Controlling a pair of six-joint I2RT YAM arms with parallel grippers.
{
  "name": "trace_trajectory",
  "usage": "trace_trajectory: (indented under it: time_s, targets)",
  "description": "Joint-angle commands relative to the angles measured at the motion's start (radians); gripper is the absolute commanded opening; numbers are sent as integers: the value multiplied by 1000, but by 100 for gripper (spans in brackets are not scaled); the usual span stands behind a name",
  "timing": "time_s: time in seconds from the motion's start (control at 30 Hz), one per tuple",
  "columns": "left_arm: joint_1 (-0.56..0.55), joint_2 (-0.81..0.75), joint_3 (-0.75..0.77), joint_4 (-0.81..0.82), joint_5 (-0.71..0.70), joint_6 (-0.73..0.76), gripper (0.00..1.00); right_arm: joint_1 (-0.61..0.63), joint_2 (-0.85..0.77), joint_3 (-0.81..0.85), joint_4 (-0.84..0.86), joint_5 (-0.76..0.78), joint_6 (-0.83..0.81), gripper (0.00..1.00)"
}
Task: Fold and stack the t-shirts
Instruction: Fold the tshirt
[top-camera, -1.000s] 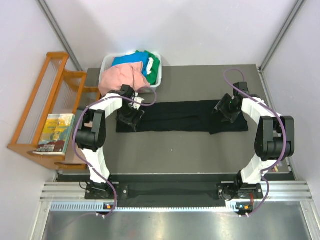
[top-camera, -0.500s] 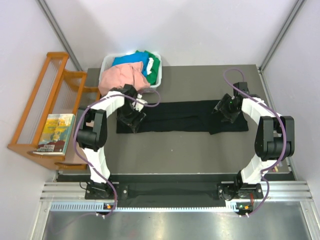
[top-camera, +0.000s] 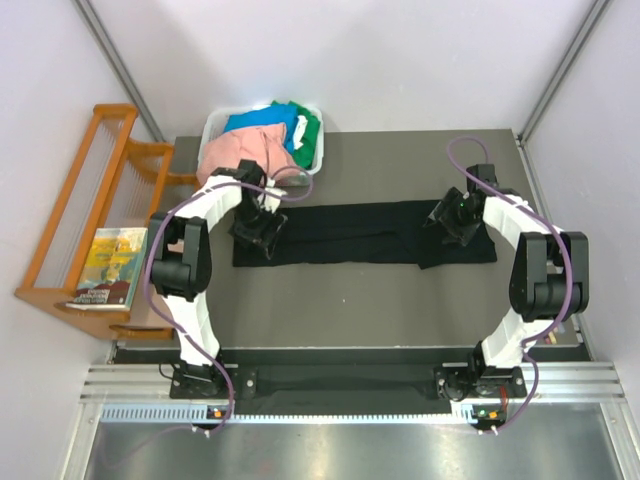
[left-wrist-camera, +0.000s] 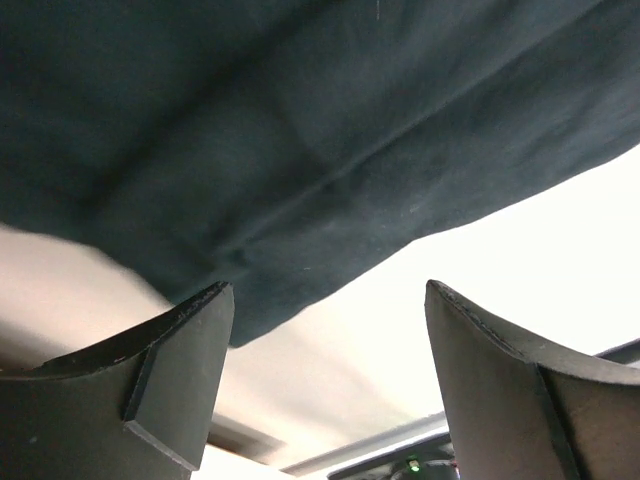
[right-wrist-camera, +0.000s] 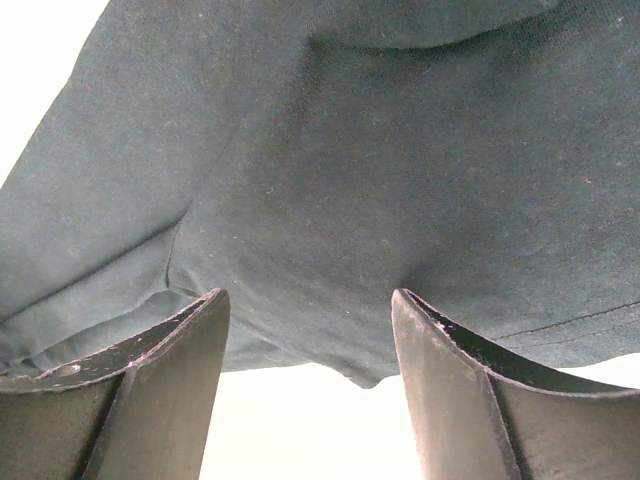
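Since the black t-shirt (top-camera: 350, 232) lies as a long narrow band across the middle of the table (top-camera: 400, 300), parallel to its far edge, each arm is set over one end: the left gripper (top-camera: 260, 232) above the left end, the right gripper (top-camera: 452, 222) above the right. Both have their jaws spread over the cloth with nothing pinched, probably so that each can take its end for the next fold. At the far left corner, the white bin (top-camera: 213, 127) holds the salmon-pink t-shirt (top-camera: 235, 155), which spills over its rim, the blue t-shirt (top-camera: 262, 120) and the green t-shirt (top-camera: 308, 130).
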Motion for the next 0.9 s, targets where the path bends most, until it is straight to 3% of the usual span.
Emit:
trace_trajectory:
  time_s: [0.0, 0.33, 0.6, 0.87]
  targets:
    - [0, -44, -132, 138, -3, -55, 81, -2, 30, 32, 48, -17, -12, 66]
    - [0, -181, -233, 350, -47, -141, 81, -2, 84, 97, 89, -87, 8, 65]
    - [-3, -288, -210, 233, 110, -84, 82, -2, 59, 97, 75, -126, -5, 66]
    - [-4, -344, -411, 446, -43, -140, 81, -2, 46, 94, 78, -140, -1, 66]
